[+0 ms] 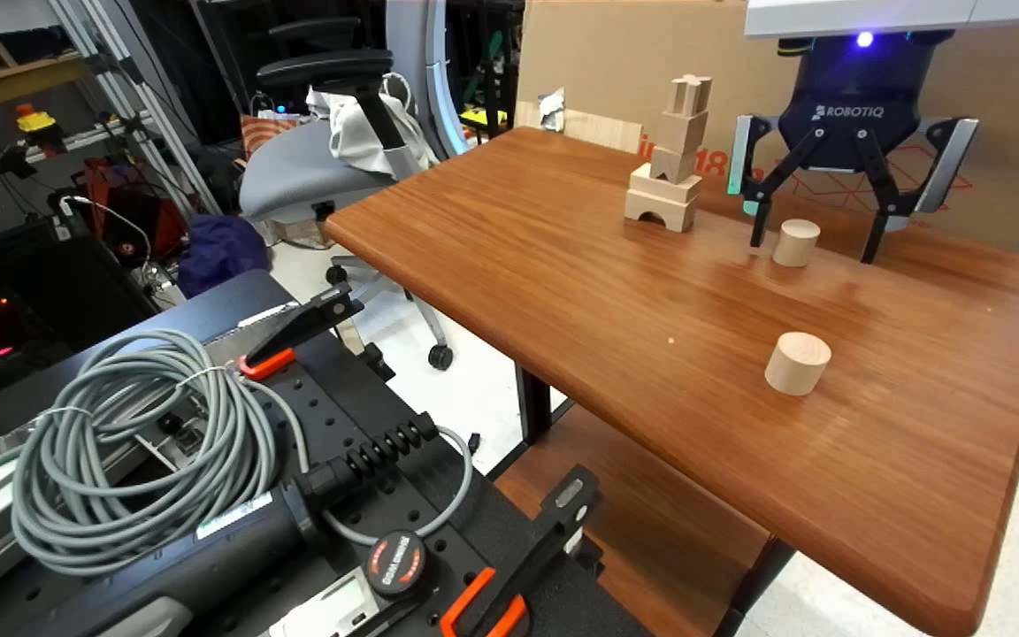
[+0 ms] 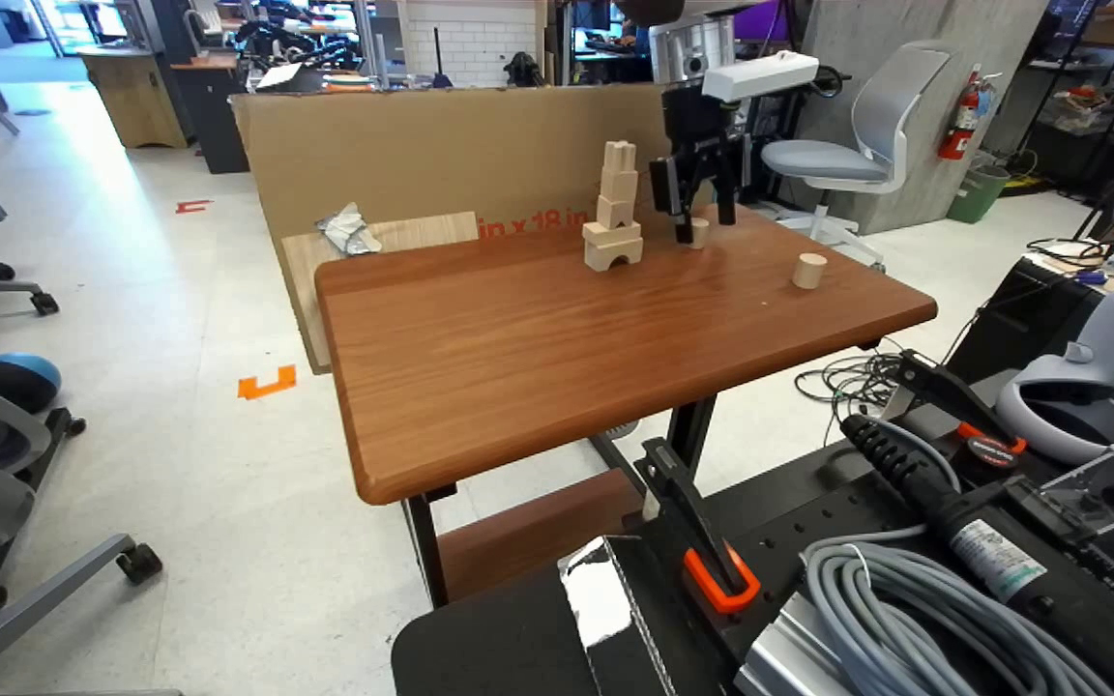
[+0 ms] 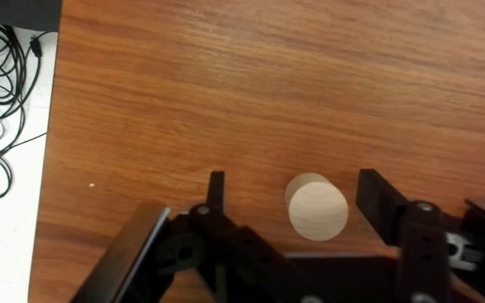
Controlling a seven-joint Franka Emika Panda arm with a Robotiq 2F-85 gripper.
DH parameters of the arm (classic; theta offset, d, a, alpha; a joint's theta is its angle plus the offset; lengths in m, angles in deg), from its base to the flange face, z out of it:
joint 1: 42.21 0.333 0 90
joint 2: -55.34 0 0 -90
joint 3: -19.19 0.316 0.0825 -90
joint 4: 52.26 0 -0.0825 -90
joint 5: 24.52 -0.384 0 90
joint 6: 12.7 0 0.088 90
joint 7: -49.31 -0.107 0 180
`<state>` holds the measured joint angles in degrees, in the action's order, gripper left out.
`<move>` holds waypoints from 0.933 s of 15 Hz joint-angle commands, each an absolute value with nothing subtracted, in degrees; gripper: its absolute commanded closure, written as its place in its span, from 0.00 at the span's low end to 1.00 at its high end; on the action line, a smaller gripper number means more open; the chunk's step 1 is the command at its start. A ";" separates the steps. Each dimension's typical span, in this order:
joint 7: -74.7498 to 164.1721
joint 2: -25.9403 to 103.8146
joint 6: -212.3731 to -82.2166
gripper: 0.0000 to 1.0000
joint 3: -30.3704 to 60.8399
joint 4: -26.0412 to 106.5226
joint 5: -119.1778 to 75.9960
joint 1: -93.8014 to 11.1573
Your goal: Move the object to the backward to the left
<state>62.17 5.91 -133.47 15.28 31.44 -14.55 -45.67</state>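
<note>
Small wooden peg point(image 1: 796, 243), upright on the far part of the desk point(image 1: 518, 230), right of the block tower point(image 1: 679, 157). The hand point(image 1: 813, 253), spread wide with the peg between its tips, grips nothing. I judge the peg light, stiff, sturdy; its round side may slip, so pinch squarely across the middle.

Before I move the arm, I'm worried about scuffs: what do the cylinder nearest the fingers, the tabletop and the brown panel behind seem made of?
The cylinder looks like bare wood: pale, matte, with faint grain on its top. The tabletop is wood or laminate, unclear which: streaked brown grain, soft reflections suggesting sheen. The panel is probably cardboard: flat, dull, brown, red-printed.
</note>
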 commanded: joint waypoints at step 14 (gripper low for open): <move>56.72 20.31 -133.56 0.92 15.52 48.23 -19.92 -49.43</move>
<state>59.48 12.21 -134.15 14.93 38.29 -17.67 -49.13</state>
